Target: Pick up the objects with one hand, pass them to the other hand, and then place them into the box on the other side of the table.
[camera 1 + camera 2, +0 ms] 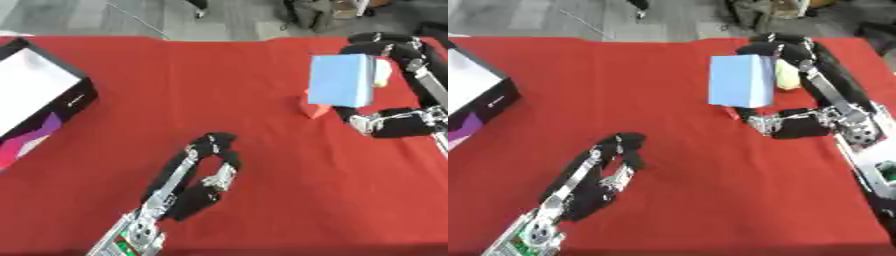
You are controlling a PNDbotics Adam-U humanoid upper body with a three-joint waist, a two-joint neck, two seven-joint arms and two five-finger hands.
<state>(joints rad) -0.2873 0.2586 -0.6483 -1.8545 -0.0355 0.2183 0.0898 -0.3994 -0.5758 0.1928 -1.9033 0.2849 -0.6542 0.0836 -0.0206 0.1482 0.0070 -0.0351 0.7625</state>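
Note:
My right hand [796, 125] holds a light-blue rectangular box [341, 80] above the right part of the red table [262, 65]. Its fingers curl over the box's top edge and its thumb presses from below. A small orange-red object [313, 109] shows under the box's lower left corner; I cannot tell if it lies on the table. Something yellow [382, 75] peeks out behind the box, inside the hand. My left hand [203, 172] hovers above the table in the centre, fingers relaxed and slightly bent, holding nothing. The black box with a white inside [77, 100] stands at the table's far left.
The black box has a purple and pink pattern on its near side [31, 137]. Grey floor and dark objects lie beyond the table's far edge [219, 39]. Red cloth stretches between the two hands.

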